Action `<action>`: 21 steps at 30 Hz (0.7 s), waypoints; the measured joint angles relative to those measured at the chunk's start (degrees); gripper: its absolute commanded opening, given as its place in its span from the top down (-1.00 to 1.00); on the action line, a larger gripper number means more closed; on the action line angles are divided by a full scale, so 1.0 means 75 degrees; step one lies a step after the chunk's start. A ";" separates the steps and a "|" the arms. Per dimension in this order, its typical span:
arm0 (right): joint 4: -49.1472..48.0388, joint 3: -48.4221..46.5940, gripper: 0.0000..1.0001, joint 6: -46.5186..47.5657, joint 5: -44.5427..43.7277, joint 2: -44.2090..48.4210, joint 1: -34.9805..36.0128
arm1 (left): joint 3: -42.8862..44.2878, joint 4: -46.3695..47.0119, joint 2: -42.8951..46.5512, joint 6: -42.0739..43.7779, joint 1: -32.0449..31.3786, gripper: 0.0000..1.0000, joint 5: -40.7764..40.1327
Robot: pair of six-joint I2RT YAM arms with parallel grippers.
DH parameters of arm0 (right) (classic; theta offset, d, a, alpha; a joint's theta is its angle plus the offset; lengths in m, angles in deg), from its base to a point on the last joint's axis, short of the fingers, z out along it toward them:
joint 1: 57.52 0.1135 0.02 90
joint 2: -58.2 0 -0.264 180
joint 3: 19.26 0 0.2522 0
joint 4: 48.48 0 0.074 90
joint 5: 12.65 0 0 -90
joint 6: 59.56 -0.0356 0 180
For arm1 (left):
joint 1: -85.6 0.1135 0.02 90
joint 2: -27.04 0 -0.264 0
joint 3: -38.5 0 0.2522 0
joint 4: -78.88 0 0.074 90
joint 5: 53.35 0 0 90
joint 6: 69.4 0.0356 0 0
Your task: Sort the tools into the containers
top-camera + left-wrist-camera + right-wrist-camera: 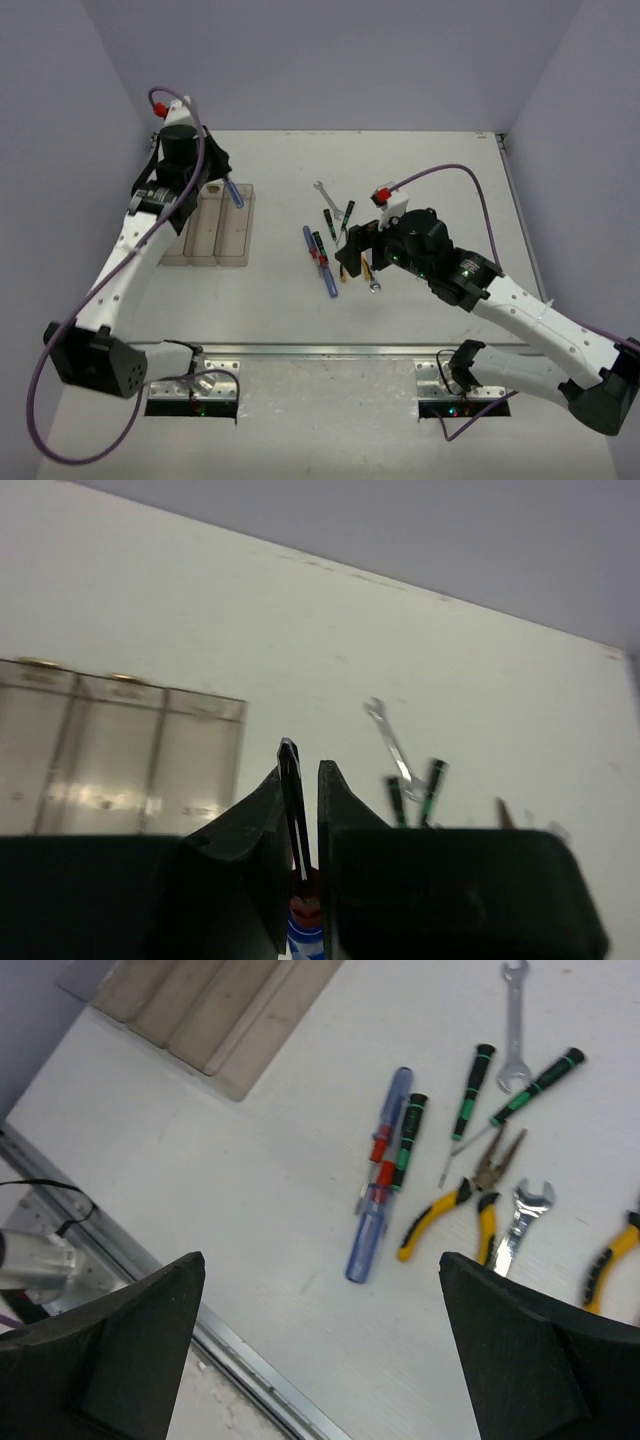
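Top external: left fingers are clamped on the blue screwdriver, held at the top edge of the containers in the upper left, not yet dropped in. Bins that show look empty, though part is hidden under the arm. Right fingers are spread wide with nothing held, over the tools mid-frame on the bench. Right wrist shows what's left: two blue screwdrivers with red collars, green/black ones, yellow pliers, wrenches. My read: barely started, nearly all left to sort.
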State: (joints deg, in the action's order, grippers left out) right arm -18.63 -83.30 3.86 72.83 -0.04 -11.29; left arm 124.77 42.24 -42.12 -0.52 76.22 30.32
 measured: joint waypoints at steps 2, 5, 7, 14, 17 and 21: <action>0.0161 0.0316 -0.98 0.0113 -0.0464 0.0493 -0.0090 | 0.0398 -0.0269 -0.1135 0.0423 0.0081 1.00 -0.1526; 0.0283 0.0763 -0.98 0.0188 -0.0766 0.0798 -0.0303 | 0.0651 -0.0498 -0.2473 0.1083 0.0445 1.00 -0.3142; 0.0296 0.1087 -0.98 0.0207 -0.0766 0.0822 -0.0435 | 0.0883 -0.0413 -0.3223 0.1478 0.0875 1.00 -0.4068; 0.0439 0.1600 -0.98 0.0233 -0.0581 0.0687 -0.0497 | 0.0417 0.2608 -0.4198 0.4064 0.1986 1.00 -0.6275; 0.0426 0.1601 -0.98 0.0278 -0.0548 0.0734 -0.0509 | -0.0064 0.3961 -0.4400 0.5213 0.1967 1.00 -0.6429; 0.0391 0.1601 -0.98 0.0290 -0.0384 0.0738 -0.0553 | -0.0681 0.5026 -0.4643 0.6106 0.1961 1.00 -0.6284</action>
State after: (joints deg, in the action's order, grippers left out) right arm -15.69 -71.28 6.03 69.95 5.50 -15.44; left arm 119.66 79.94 -76.94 45.27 90.92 -16.82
